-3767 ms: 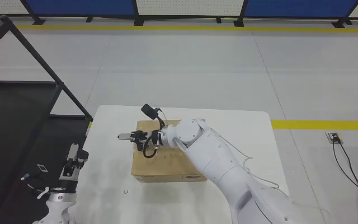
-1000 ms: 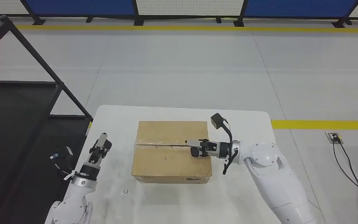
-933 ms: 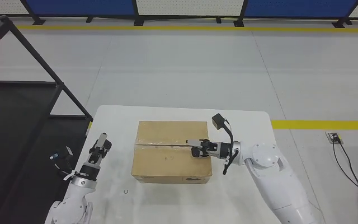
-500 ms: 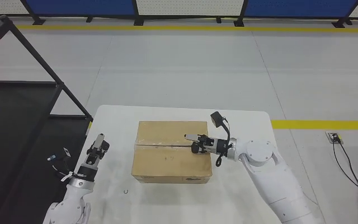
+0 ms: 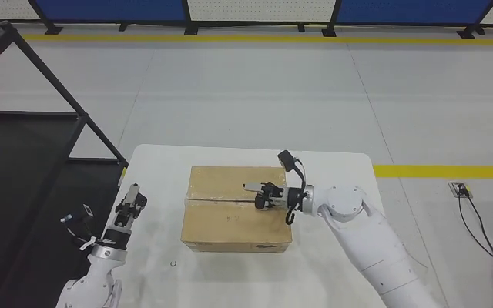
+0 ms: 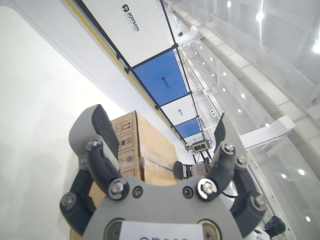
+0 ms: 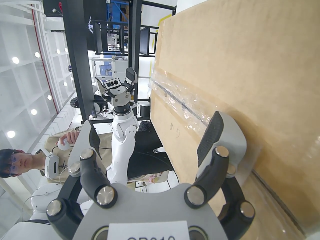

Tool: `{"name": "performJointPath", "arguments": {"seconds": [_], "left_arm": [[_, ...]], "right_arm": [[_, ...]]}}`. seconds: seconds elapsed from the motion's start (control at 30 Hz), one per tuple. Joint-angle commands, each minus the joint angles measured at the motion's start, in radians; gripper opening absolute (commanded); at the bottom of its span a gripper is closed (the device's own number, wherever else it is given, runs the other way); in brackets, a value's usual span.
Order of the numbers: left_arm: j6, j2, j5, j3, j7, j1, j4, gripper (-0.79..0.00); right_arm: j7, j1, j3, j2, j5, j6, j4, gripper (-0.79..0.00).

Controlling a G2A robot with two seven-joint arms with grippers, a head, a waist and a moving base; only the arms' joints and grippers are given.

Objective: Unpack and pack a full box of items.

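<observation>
Box (image 5: 231, 219) kept on table (image 5: 154, 239), tape seam (image 5: 219, 199) still closed. Right gripper (image 5: 248, 187) shifted inward along seam, jaws spread wide, nothing held. Left gripper (image 5: 132, 190) parked apart from box, spread, empty. Unsealing judged barely begun.

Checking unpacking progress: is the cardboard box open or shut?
Shut: the cardboard box has both top flaps lying flat, clear tape running along their seam.

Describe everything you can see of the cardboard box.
The cardboard box is brown, closed, its top flaps meeting at a seam sealed with clear tape. Handling symbols mark one end. It sits flat on the white table. The open right gripper is over its top, one of its fingers apparently touching near the seam.
</observation>
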Motion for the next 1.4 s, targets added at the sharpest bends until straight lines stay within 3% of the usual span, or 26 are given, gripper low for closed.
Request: {"name": "performJointPath", "arguments": {"seconds": [0.0,0.7,1.07,1.37], "left_arm": [[-0.002,0.001,-0.007,-0.006,0.002,0.004,0.004,0.0],[-0.042,0.01,-0.086,-0.088,0.003,0.054,0.042,0.0],[-0.073,0.015,-0.116,-0.121,-0.027,0.081,0.052,0.0],[-0.09,0.021,-0.12,-0.122,-0.083,0.077,0.069,0.0]], "right_arm": [[0.003,0.033,-0.036,-0.014,0.011,-0.002,0.033,0.0],[0.018,0.311,-0.339,-0.244,0.176,-0.109,0.436,0.0],[-0.067,0.373,-0.413,-0.378,0.217,-0.175,0.605,0.0],[-0.082,0.398,-0.419,-0.45,0.242,-0.236,0.707,0.0]]}}
